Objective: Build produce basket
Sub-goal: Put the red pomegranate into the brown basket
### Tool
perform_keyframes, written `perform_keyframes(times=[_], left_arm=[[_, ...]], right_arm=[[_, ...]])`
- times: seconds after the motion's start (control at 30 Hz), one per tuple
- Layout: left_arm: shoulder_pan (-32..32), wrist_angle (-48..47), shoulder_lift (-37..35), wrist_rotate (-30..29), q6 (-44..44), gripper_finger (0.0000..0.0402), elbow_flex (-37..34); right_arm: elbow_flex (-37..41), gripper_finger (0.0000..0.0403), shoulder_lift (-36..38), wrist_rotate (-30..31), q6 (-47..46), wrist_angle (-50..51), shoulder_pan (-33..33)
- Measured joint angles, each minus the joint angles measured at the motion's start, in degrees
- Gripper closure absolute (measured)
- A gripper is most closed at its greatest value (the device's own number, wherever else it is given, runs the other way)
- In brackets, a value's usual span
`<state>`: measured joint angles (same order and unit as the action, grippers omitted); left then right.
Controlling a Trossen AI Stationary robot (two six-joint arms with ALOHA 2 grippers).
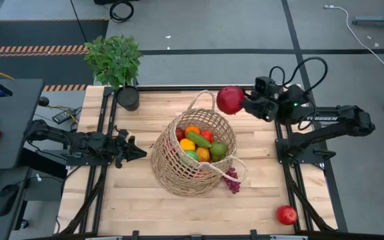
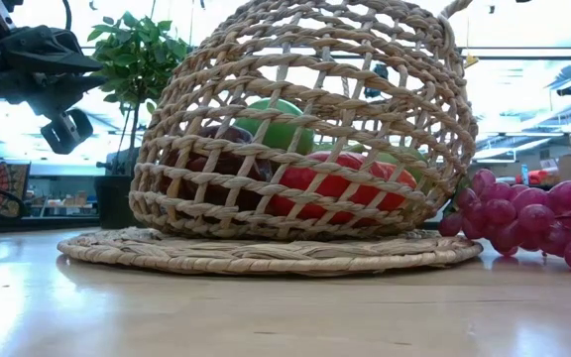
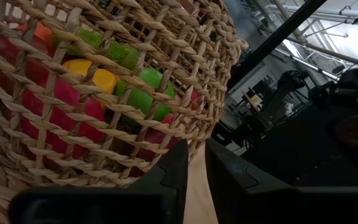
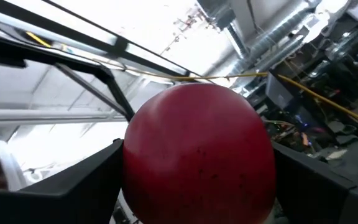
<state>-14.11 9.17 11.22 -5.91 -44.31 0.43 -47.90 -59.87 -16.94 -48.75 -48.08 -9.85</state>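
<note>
The large round open-weave tan wicker basket (image 1: 191,159) is standing upright at the middle of the pale wooden worktop (image 1: 112,200), its mouth crowded with toy produce and its loop handle (image 1: 205,100) reaching toward the far edge. The bunch of purple grapes (image 1: 232,180) is blocking its right flank. The left end effector (image 1: 133,150) is sitting just beside its left wall with narrowly parted fingers. The right end effector (image 1: 240,101), gripping a dark red apple (image 1: 229,100), is occupying the space just beyond the handle. The near-left worktop is lying open.
</note>
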Motion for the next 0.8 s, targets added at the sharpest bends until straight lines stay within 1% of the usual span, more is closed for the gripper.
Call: perform_keyframes(times=[0.23, 0.27, 0.33, 0.43, 0.57, 0.7, 0.8], left_arm=[[0.0, -0.02, 0.0, 0.02, 0.0, 0.0338, 0.02], [0.0, -0.01, 0.02, 0.02, 0.0, 0.0338, 0.01], [0.0, -0.01, 0.01, 0.0, 0.03, 0.0339, 0.0], [0.0, -0.02, 0.02, 0.01, 0.04, 0.0339, 0.0], [0.01, 0.0, 0.0, 0.0, 0.02, 0.0338, 0.0], [0.02, 0.0, 0.0, 0.0, 0.02, 0.0342, 0.02], [0.02, -0.02, 0.01, 0.0, 0.03, 0.0344, 0.0]], right_arm=[[0.0, 0.0039, -2.86, 6.28, 0.53, 0.49, 4.57], [-0.42, 0.0039, -2.98, 6.77, 0.52, 1.55, 5.03], [-2.99, 0.0039, -2.95, 7.22, 1.62, 7.17, 6.01], [-9.17, 0.0039, -2.92, 8.42, 5.29, 21.73, 7.34], [-20.23, 0.0039, -4.19, 8.66, 8.87, 46.36, 8.17], [-30.39, 0.0039, -7.63, 11.51, 11.44, 69.98, 9.06], [-36.01, 0.0039, -11.24, 12.98, 13.18, 81.37, 9.7]])
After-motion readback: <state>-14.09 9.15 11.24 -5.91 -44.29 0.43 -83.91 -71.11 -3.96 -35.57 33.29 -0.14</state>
